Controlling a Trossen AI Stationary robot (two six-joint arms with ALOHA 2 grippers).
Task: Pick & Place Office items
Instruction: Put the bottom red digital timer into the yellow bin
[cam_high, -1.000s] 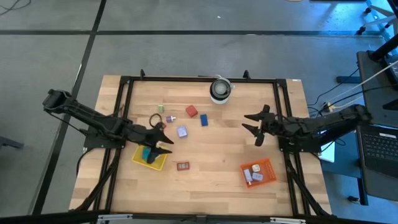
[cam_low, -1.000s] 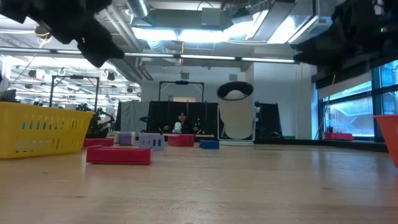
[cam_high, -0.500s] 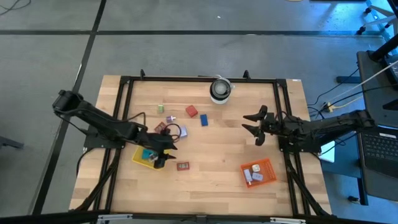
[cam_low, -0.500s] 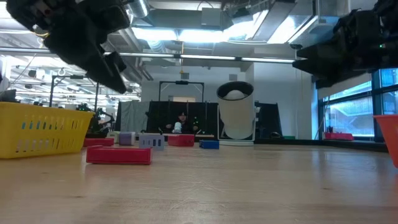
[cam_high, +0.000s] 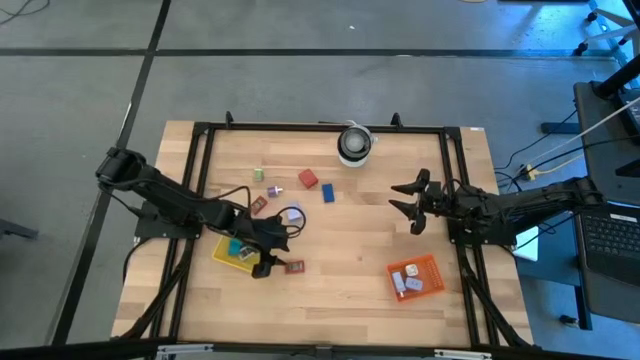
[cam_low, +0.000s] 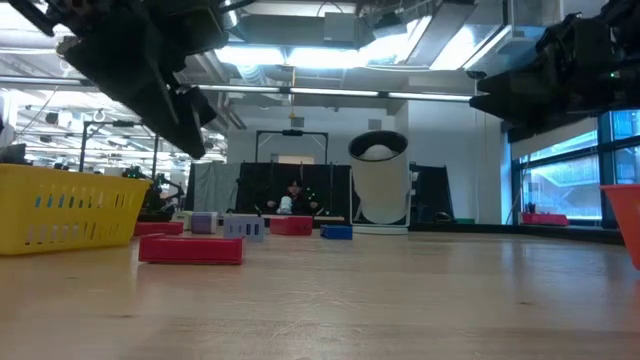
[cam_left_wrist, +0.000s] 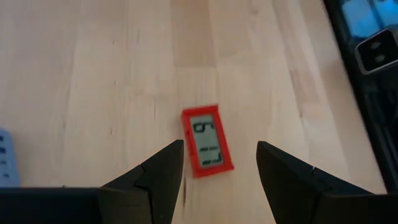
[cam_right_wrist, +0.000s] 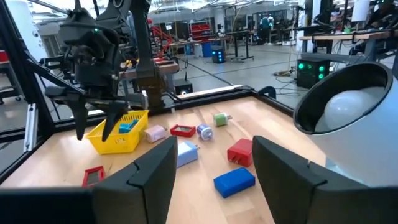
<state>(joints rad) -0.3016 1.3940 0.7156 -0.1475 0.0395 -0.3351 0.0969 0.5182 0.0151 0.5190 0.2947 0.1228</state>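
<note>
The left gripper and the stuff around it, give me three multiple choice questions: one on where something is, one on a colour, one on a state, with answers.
1. The left gripper hovers over:
A. the white roll
B. the small flat piece with a display
C. the orange tray

2. That piece's frame is:
A. red
B. green
C. lavender

3. The left gripper's fingers are:
A. shut on the piece
B. shut on nothing
C. open, touching nothing

Answers:
1 B, the left wrist view looks down on it between the fingers, on bare table beside the yellow tray.
2 A, red around a grey display.
3 C, a wide gap shows, with the piece lying flat below.
</note>
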